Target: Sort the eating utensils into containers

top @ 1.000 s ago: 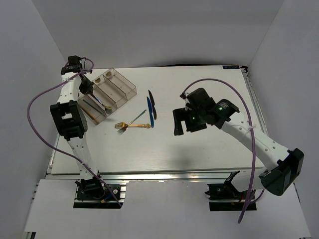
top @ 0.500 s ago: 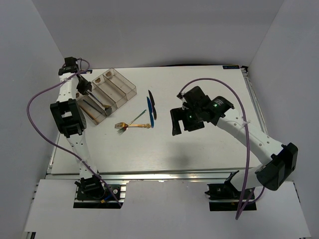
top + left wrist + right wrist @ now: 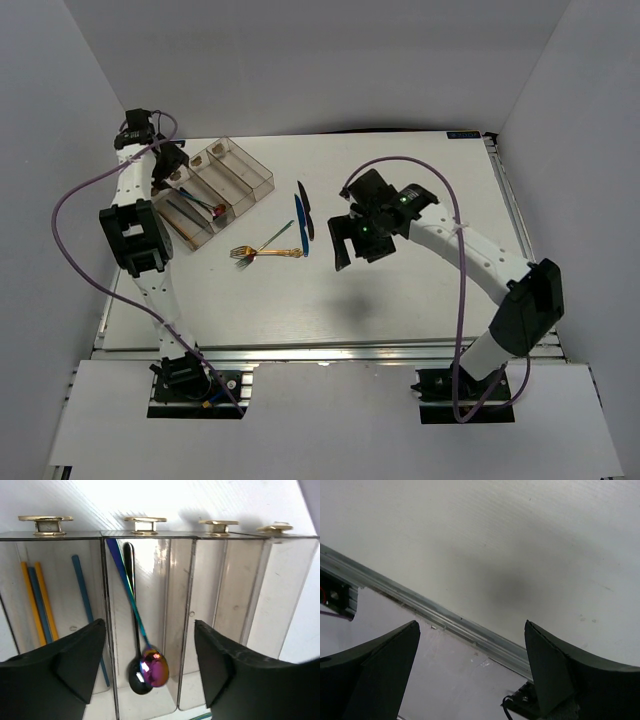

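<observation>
In the tray (image 3: 192, 580) sat spoons (image 3: 152, 667), chopsticks (image 3: 42, 600); fork (image 3: 262, 253), knives (image 3: 299, 225) waited on the desk (image 3: 400, 300); left fingers (image 3: 75, 665), right fingers (image 3: 380, 660) gaped empty

Light: bright, even, overhead. Shadow: one soft grey patch on table (image 3: 510, 585). Glare: white table beyond organiser tray (image 3: 192, 595), left wrist view.

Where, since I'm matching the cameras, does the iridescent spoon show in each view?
Top external: iridescent spoon, left of centre, inside the organiser tray.
Left wrist: lower centre, second compartment from the left.
Right wrist: not in it.
Shared landmark: the organiser tray.
</observation>
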Robot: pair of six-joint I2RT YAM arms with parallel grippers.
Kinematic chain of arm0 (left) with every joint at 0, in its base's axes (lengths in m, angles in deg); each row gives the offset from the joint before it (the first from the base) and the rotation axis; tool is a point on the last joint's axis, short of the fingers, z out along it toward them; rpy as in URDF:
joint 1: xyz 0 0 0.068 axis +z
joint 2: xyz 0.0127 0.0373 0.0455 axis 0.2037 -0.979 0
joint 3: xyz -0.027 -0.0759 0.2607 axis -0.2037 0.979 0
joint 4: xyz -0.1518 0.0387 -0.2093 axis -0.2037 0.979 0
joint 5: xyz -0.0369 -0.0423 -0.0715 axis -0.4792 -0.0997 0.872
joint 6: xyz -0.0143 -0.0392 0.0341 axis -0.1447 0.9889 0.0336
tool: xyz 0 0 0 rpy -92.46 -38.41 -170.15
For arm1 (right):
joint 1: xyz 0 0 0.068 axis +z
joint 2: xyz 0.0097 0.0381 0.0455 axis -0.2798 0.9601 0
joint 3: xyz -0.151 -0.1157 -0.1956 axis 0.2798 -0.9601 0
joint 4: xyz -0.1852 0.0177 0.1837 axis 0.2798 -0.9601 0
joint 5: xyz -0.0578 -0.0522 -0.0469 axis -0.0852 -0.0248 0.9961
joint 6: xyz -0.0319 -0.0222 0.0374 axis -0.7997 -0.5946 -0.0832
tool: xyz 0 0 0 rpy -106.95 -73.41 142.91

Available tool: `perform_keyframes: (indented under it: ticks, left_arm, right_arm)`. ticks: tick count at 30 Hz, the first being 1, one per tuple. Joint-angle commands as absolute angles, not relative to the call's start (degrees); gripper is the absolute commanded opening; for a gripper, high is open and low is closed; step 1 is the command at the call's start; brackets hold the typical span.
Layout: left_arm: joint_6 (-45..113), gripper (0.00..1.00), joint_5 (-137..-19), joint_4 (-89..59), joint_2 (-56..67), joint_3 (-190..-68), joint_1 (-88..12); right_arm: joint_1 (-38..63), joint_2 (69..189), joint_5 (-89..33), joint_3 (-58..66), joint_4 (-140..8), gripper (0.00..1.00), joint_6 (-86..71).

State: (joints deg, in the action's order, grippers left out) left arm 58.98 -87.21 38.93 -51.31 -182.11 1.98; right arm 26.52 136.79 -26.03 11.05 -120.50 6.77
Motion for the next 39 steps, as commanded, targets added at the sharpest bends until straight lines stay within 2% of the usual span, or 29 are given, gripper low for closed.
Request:
perform_keyframes:
  ticks: [1,2,5,9,11,13,16,22,32,36,39]
  left_arm:
    - [57.57,0.82,-86.41,38.23,-41.49,-181.45,0.99]
    - [57.39,0.98,-87.46,38.14,-37.38,-179.96,-0.32]
    - [55.89,0.98,-91.23,39.8,-30.25,-171.62,-4.35]
    - [58.95,0.98,-100.63,43.5,-12.8,-155.2,-7.53]
    - [62.12,0.98,-101.62,42.63,-4.95,-142.63,-7.54]
    - [63.36,0.98,-102.76,41.93,5.83,-136.3,-7.54]
    - [62.84,0.98,-102.41,43.75,14.57,-129.25,-7.54]
    - [63.09,0.98,-101.54,47.28,20.75,-120.01,-8.33]
    - [62.66,0.98,-102.33,51.15,24.27,-119.13,-11.4]
    - [62.57,0.98,-101.89,51.5,24.8,-118.25,-13.16]
    - [62.57,0.98,-101.97,51.76,25.15,-117.99,-13.42]
  right_arm:
    - [26.99,140.6,-25.06,15.4,-117.11,0.89,5.47]
    - [27.43,143.4,-24.62,16.37,-116.06,0.89,4.25]
    - [29.98,149.2,-24.36,20.49,-112.55,0.88,-1.1]
    - [33.14,156.68,-25.32,26.46,-107.02,0.83,-9.01]
    - [34.37,161.76,-26.11,29.9,-106.39,0.83,-11.31]
    - [34.99,165.38,-25.68,35.69,-106.99,0.82,-13.25]
    - [35.69,171.45,-24.71,41.59,-106.22,0.8,-13.87]
    - [37.01,180.5,-22.34,48.53,-104.8,0.8,-18.18]
    - [37.28,185.17,-18.12,45.22,-97.25,0.78,-23.62]
    - [37.54,184.12,-18.38,40.21,-96.01,0.65,-24.77]
    - [38.42,181.93,-19.69,34.16,-92.94,0.64,-26.0]
